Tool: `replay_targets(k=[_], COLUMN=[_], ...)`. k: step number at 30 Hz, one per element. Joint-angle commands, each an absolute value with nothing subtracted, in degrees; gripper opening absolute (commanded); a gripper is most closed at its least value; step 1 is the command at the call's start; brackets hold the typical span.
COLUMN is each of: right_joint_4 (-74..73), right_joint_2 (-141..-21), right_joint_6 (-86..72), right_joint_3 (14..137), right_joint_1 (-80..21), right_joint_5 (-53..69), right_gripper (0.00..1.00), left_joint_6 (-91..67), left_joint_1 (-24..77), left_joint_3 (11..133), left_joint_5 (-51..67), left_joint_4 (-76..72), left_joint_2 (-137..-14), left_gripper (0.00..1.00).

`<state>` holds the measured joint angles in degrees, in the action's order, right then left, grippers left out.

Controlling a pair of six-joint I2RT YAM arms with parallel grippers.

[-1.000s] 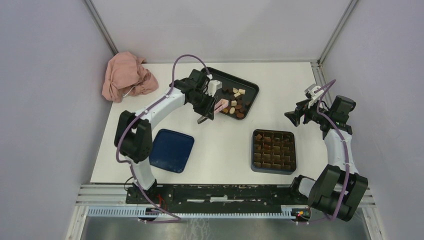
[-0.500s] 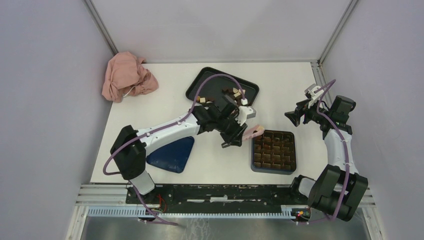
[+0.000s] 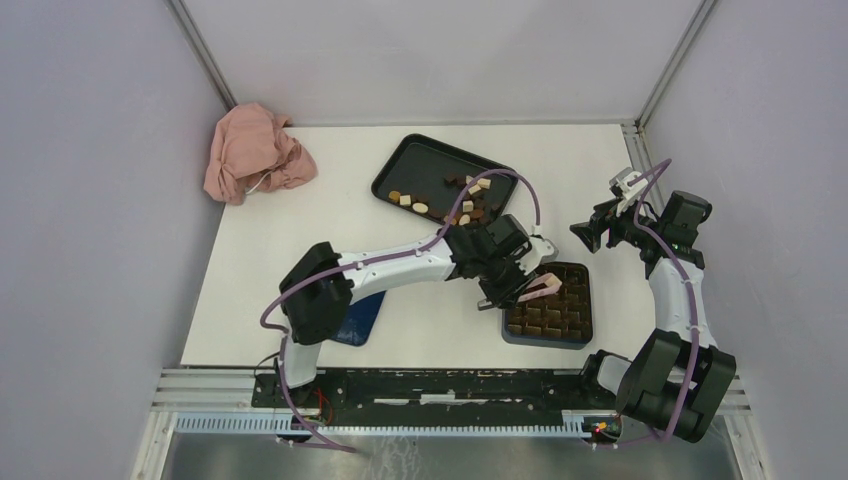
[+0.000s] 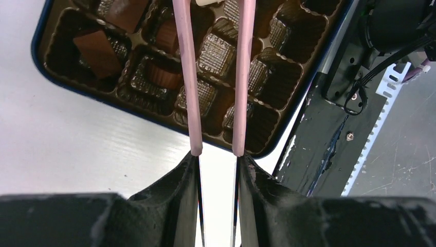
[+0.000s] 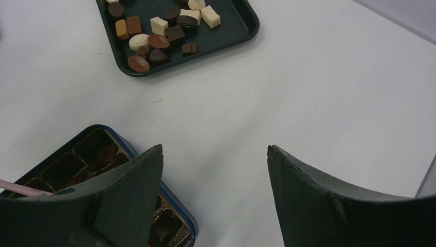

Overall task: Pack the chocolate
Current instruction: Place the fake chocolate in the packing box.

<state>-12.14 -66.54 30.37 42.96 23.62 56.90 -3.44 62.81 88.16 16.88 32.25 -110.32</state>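
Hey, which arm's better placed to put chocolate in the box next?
Left. The left gripper grips the tongs, whose tips reach over the box. The right gripper hangs open and empty, off to the side.

Bright, even overhead light floods the white table, leaving only soft shadows beneath the arms, small glints on the glossy brown insert, and slightly soft black fingers at the right wrist view's bottom edge.

Overhead and wrist views; shared box
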Motion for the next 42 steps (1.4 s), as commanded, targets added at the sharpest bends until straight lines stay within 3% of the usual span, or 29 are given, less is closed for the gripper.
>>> replay_targets(k=[1,27,42], right_joint_4=[-11.5,-12.1,-12.3], right_joint_2=[-66.6,-66.4,-66.2], right_joint_6=[31.4,31.7,31.9], right_joint_3=[44.7,45.0,45.1], right_joint_1=[23.5,23.5,23.5], right_joint_5=[57.0,57.5,57.7], right_gripper=[0.79,0.80,0.80], left_joint_6=[-4.3,-3.6,-4.1], left_joint_1=[64.2,66.8,66.8], left_joint_3=[93.7,100.7,102.1], left_joint_5=[15.0,10.6,9.4], left_joint_4=[34.2,39.2,39.9], left_joint_2=[-112.7,-119.3,-119.4], left_gripper=[0.11,0.38,0.41])
